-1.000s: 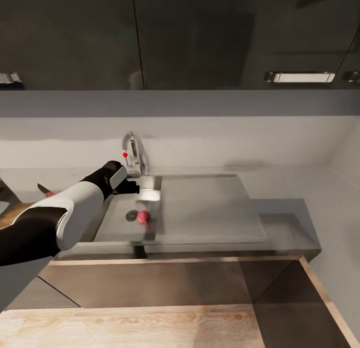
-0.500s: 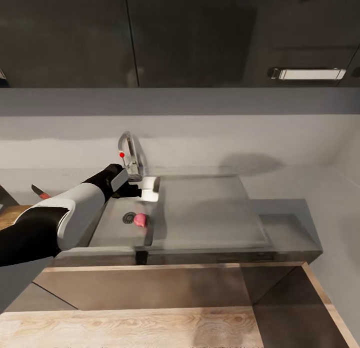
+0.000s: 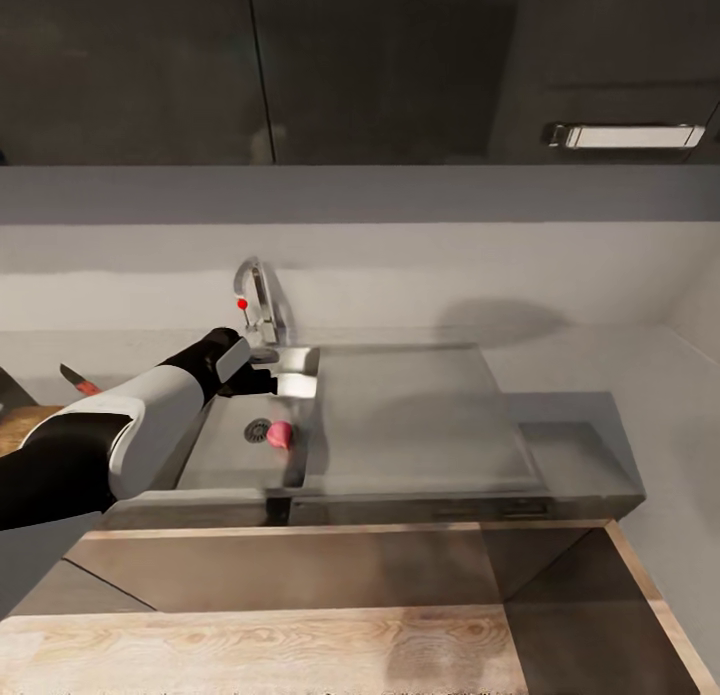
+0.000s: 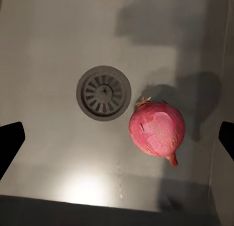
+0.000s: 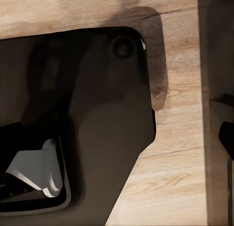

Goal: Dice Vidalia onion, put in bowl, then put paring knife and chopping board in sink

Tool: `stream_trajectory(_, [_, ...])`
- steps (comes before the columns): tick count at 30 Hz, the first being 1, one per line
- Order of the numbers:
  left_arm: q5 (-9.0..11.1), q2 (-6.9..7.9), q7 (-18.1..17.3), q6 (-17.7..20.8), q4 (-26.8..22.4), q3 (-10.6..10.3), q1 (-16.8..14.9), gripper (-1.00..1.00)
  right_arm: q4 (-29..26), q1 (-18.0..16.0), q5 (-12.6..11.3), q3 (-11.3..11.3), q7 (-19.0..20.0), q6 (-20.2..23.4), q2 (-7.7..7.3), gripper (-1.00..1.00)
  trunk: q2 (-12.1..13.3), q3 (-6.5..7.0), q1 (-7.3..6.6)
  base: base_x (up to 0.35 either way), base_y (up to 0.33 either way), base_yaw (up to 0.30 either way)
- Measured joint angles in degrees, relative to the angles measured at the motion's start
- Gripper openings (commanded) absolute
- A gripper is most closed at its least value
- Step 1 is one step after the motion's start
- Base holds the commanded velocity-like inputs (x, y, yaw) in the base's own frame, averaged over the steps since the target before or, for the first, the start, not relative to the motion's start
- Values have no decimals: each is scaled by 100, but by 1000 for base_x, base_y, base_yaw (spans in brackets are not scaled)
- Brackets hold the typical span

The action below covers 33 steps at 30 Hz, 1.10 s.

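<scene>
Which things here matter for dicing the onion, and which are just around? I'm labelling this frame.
Part of the job:
- Vidalia onion, lying in the sink beside the drain
- left end effector, open above the basin
- paring knife, at the picture's left edge
- chopping board
- countertop

Just there:
- tap
- wall cabinets
- wood floor

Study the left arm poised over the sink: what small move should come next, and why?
Probably lower the left gripper straight down around the Vidalia onion. Its fingers stand wide apart on either side, the onion lies loose on the sink floor beside the drain, off centre, so a slight shift toward it first helps.
</scene>
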Motion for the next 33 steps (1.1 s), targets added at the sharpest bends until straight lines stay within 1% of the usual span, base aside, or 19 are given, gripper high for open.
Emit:
stream_trajectory(10, [1,9,0,0,31,-6,0,100,0,-2,0,0,0,0,-4,100,0,-91,0,0,0,0])
stream_trajectory(33, [1,-43,-8,-16,36,-7,0,100,7,-3,0,1,0,0,5,100,0,-303,0,0,0,0])
